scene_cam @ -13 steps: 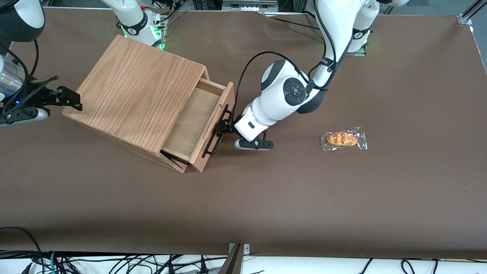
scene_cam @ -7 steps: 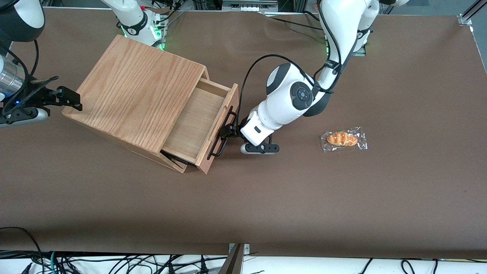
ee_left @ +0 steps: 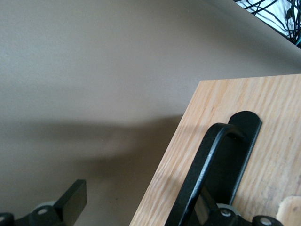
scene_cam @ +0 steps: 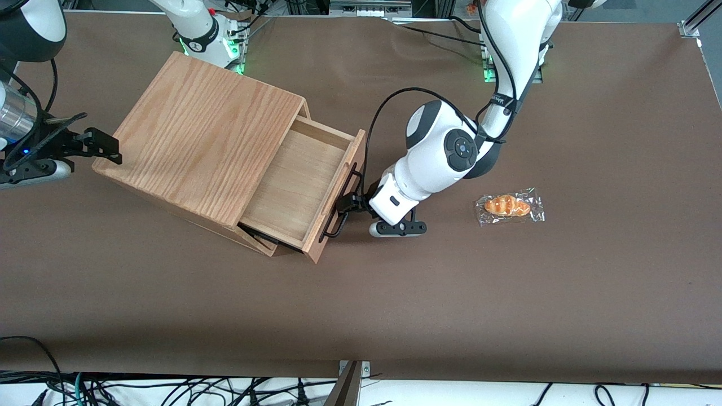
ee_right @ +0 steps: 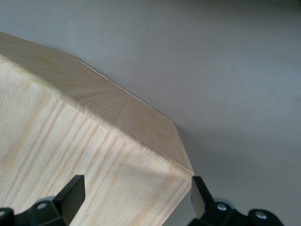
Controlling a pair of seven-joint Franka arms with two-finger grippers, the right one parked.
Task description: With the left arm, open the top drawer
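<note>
One drawer out: the top drawer [scene_cam: 296,183] sits left of frame centre in the front view, pulled well out of the cabinet [scene_cam: 200,138], bare wood floor exposed; drawer front angled, facing the left arm [scene_cam: 445,155]; black bar handle [scene_cam: 343,203] runs along that front; end effector [scene_cam: 354,203] sits at the handle just right of the drawer front, near mid-frame, well above the worktop [scene_cam: 395,316]; it is open at the bar, fingers [scene_cam: 345,204] at the handle's midsection; wrist view shows the handle [ee_left: 207,174] up close against the light-wood drawer front [ee_left: 263,122], one dark finger [ee_left: 73,200] off to the side over bare worktop [ee_left: 94,70], so the gripper is clearly open there; cable [scene_cam: 395,98] loops from the arm's wrist up over the forearm; wrapped pastry [scene_cam: 509,206] lies right of centre in the front view, toward the working arm's end of the worktop, well apart from the cabinet; lower drawer front barely visible under the open one, looks shut.
</note>
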